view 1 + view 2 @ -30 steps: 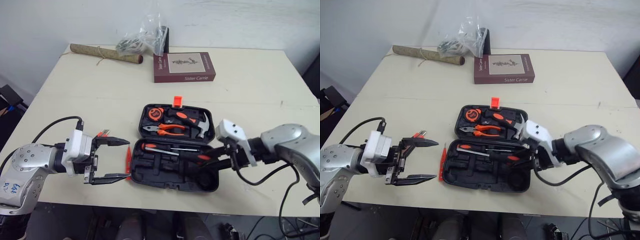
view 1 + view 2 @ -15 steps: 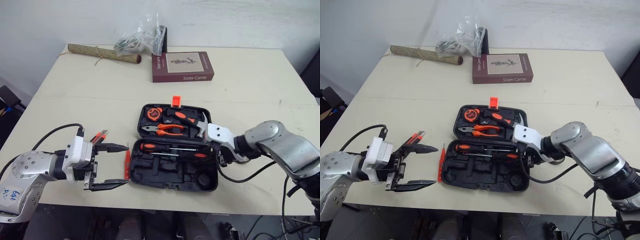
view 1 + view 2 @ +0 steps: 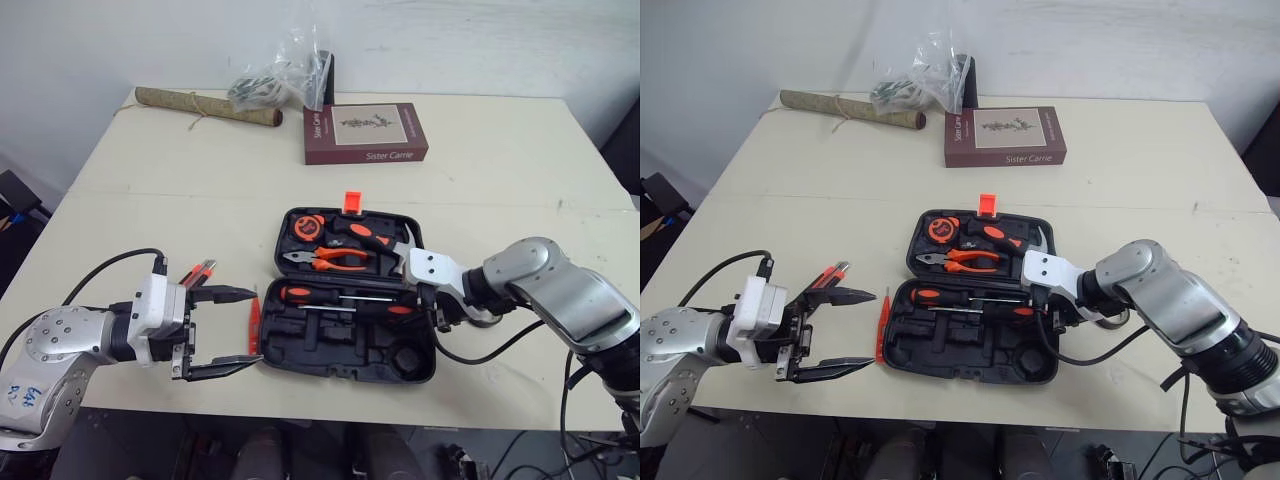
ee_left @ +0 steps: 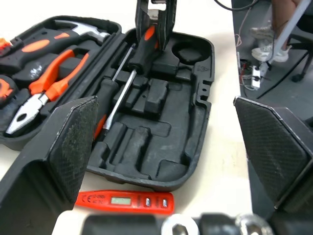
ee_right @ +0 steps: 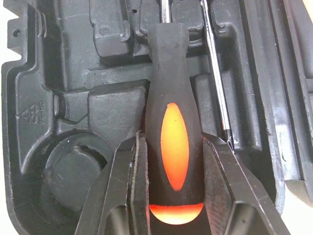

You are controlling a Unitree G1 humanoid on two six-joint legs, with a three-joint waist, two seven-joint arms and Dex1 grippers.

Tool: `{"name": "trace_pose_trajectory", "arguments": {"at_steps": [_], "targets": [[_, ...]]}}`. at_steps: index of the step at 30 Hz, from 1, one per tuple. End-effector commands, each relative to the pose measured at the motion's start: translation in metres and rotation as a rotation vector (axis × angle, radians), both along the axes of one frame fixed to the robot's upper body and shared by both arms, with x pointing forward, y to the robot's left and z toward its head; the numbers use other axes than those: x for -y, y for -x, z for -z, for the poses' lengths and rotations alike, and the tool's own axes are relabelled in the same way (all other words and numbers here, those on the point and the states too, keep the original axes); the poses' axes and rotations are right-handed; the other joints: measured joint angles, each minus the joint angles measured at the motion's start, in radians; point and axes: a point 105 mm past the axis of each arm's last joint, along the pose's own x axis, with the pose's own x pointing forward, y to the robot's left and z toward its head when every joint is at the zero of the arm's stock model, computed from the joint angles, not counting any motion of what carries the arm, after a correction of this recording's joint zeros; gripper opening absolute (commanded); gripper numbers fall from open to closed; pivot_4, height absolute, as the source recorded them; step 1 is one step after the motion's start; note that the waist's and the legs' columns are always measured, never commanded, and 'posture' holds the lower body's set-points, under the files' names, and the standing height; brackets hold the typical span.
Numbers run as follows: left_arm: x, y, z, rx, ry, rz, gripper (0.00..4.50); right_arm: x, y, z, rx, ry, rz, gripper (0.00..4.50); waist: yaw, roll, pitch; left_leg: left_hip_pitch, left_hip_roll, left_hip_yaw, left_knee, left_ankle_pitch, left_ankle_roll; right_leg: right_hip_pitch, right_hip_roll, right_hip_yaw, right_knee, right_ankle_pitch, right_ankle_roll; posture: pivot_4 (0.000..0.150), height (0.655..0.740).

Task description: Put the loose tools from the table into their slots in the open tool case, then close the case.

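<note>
The black tool case (image 3: 420, 365) lies open near the table's front edge, with hammer, pliers and tape measure in its far half. In its near half my right gripper (image 5: 173, 147) is shut on the black-and-orange handle of a screwdriver (image 5: 173, 122), which lies along a moulded slot beside a second screwdriver (image 3: 300, 293). My left gripper (image 3: 232, 330) stands wide open at the case's left side, holding nothing. Between its fingers and the case lies a red tester pen (image 4: 124, 201) on the table. A small orange tool (image 3: 197, 272) rests just behind the left gripper.
A maroon book (image 3: 365, 133), a clear plastic bag (image 3: 285, 75) and a rolled brown bundle (image 3: 205, 105) lie along the table's far side. The table's front edge (image 3: 330, 395) runs close under the case and both grippers.
My right gripper has moved left and down, bringing the screwdriver into the case's near half. The left gripper has stayed open in about the same place.
</note>
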Motion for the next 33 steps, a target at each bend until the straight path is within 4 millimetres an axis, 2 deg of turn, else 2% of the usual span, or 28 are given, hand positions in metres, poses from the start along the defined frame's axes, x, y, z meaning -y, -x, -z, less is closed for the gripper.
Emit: {"name": "trace_pose_trajectory", "arguments": {"at_steps": [1,9,22,24,25,29,33], "targets": [[0.0,0.0,-0.007,0.045,0.002,-0.003,4.5,0.005,0.005,0.006,-0.024,0.054,-0.013,1.0,0.0,0.0,0.0,0.0,0.0,0.0,0.0,0.0,0.0,0.0,0.0,0.0,0.0,0.0,0.0,0.15,0.74],[-0.001,-0.001,-0.009,0.05,0.002,-0.005,4.5,0.007,0.008,-0.003,-0.044,0.011,-0.022,1.0,0.0,0.0,0.0,0.0,0.0,0.0,0.0,0.0,0.0,0.0,0.0,-0.001,0.0,0.0,0.0,0.15,0.74],[0.0,-0.004,-0.009,0.049,-0.001,0.005,4.5,0.013,0.007,0.013,-0.075,0.016,0.03,1.0,0.001,-0.001,0.0,-0.001,0.0,-0.001,0.0,0.0,0.0,0.0,0.0,-0.002,0.0,0.0,0.0,0.15,0.74],[0.001,-0.003,-0.009,0.048,-0.002,0.008,4.5,0.014,0.009,0.013,-0.071,0.024,0.017,2.02,0.001,-0.001,0.0,-0.001,0.0,-0.002,0.0,0.0,0.0,0.001,0.0,-0.002,0.0,0.0,0.0,0.15,0.74],[0.001,-0.003,-0.009,0.048,-0.002,0.008,4.5,0.014,0.008,0.012,-0.059,0.017,0.018,2.27,0.001,-0.001,-0.001,-0.001,0.0,-0.002,0.0,0.0,0.0,0.001,0.0,-0.002,0.0,0.0,0.0,0.15,0.74],[0.001,-0.001,-0.01,0.041,-0.006,0.008,4.5,0.02,0.013,-0.007,-0.065,-0.021,-0.006,4.24,0.001,-0.001,0.0,-0.001,0.0,-0.002,0.001,0.0,0.0,0.001,0.0,-0.003,0.0,0.0,0.0,0.15,0.74],[-0.001,0.001,-0.011,0.032,-0.013,0.006,4.5,0.031,0.017,-0.018,-0.085,0.001,-0.013,4.24,0.003,-0.001,0.0,-0.002,0.0,-0.002,0.001,0.0,0.0,0.001,0.0,-0.003,-0.001,0.0,0.0,0.15,0.74]]}}
